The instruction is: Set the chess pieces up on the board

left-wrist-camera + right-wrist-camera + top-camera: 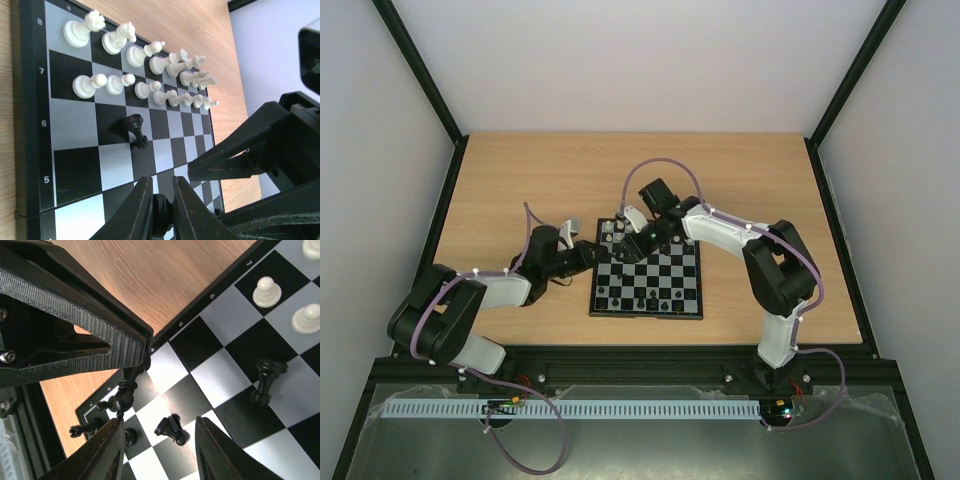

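Observation:
The board (pixel 685 262) lies mid-table. White chess pieces (pixel 150 75) fill its rows 7 and 8, and a few black pieces (pixel 652 300) stand along its near edge. My left gripper (pixel 162 200) hangs over the board's left side, shut on a black chess piece (pixel 161 216). That piece (pixel 124 392) points downward in the right wrist view, under the left gripper's fingers (pixel 75 330). My right gripper (pixel 160 450) is open just above the board. A black piece (pixel 171 429) lies on its side below and between its fingers. One black piece (pixel 136 129) lies toppled on row 6.
The board's black rim (pixel 30 125) carries row numbers. Bare wooden table (pixel 520 180) surrounds the board, bounded by black frame rails (pixel 450 200). The two grippers are close together over the board's left part.

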### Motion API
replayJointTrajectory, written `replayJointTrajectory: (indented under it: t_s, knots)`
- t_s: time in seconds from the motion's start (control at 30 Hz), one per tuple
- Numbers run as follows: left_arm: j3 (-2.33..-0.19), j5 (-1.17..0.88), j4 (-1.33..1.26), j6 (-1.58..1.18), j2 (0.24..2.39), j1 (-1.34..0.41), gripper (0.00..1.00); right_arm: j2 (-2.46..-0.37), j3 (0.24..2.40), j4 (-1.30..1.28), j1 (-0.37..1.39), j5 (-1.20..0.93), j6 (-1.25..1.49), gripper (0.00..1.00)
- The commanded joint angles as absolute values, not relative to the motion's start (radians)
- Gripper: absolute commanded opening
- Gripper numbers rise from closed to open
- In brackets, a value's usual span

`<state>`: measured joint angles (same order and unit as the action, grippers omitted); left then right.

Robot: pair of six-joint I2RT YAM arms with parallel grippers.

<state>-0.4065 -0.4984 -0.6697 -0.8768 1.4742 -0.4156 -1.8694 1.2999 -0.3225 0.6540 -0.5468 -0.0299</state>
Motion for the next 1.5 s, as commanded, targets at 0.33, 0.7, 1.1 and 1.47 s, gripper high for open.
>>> replayJointTrajectory:
  t_s: [0.33,0.7,1.1,1.47]
  knots:
    - [-0.395,-0.527,-0.74,-0.911,1.469,-0.411,0.13,-1.91,1.338,-0.285,0.653,-0.699,0.057,0.39]
    - [-0.397,-0.538,-0.751,-0.923,1.47,-0.411,0.12,-1.931,1.344,-0.265,0.653,-0.744,0.079,0.24]
    - [-0.396,-0.539,-0.727,-0.912,1.451,-0.412,0.13,-1.913,1.342,-0.261,0.653,-0.643,0.078,0.05]
    - [-0.492,-0.438,-0.367,-0.789,1.304,-0.408,0.53,-1.762,1.3,-0.453,0.653,-0.508,-0.129,0.04]
